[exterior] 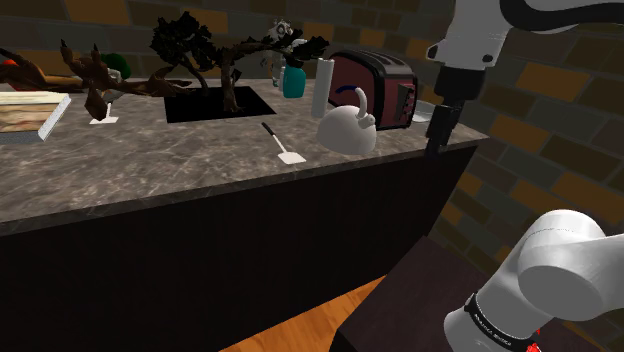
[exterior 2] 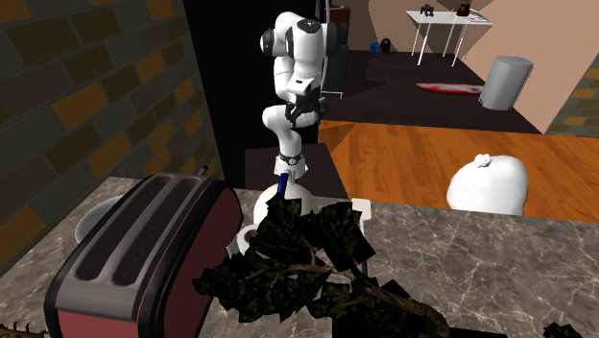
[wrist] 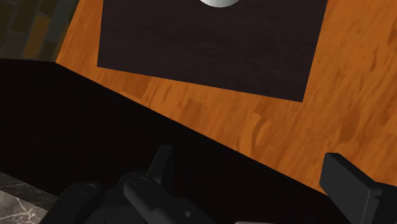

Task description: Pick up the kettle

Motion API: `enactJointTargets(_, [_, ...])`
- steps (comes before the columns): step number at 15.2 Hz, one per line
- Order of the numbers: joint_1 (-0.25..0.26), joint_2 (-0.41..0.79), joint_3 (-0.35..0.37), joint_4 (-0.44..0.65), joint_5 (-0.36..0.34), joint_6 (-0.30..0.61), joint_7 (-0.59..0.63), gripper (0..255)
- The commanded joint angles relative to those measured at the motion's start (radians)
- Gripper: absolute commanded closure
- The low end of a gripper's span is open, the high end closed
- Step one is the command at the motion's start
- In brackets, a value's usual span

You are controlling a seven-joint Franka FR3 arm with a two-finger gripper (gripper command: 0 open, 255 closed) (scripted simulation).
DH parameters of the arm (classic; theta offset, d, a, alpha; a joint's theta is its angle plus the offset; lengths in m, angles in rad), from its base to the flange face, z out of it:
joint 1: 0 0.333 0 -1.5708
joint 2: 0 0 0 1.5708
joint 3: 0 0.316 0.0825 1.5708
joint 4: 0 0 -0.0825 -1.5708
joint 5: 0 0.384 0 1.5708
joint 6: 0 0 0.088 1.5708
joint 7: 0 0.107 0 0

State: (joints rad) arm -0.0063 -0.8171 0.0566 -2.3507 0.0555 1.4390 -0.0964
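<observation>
Two fingers stand wide apart on our empty gripper (exterior: 434, 148). We should straddle the handle (exterior: 357, 92) of the white kettle (exterior: 347, 132) squarely before closing.

White kettle (exterior: 347, 132), maroon toaster (exterior: 385, 75), teal jar (exterior: 293, 82), counter (exterior: 150, 160) — grey marbled, floor (exterior: 300, 325) — orange woodgrain.

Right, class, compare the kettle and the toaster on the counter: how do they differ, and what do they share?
The kettle is white and rounded; the toaster is dark red and boxy. The kettle carries an arched handle on top; the toaster has two slots. The kettle is lower than the toaster. Both sit upright on the counter.
</observation>
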Motion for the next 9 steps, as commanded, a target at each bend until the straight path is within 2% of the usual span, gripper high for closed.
enactJointTargets(1, [0.000,0.000,0.000,0.000,0.000,0.000,0.000,0])
enactJointTargets(9, [-0.071,0.362,-0.005,0.298,-0.006,0.012,0.114,0])
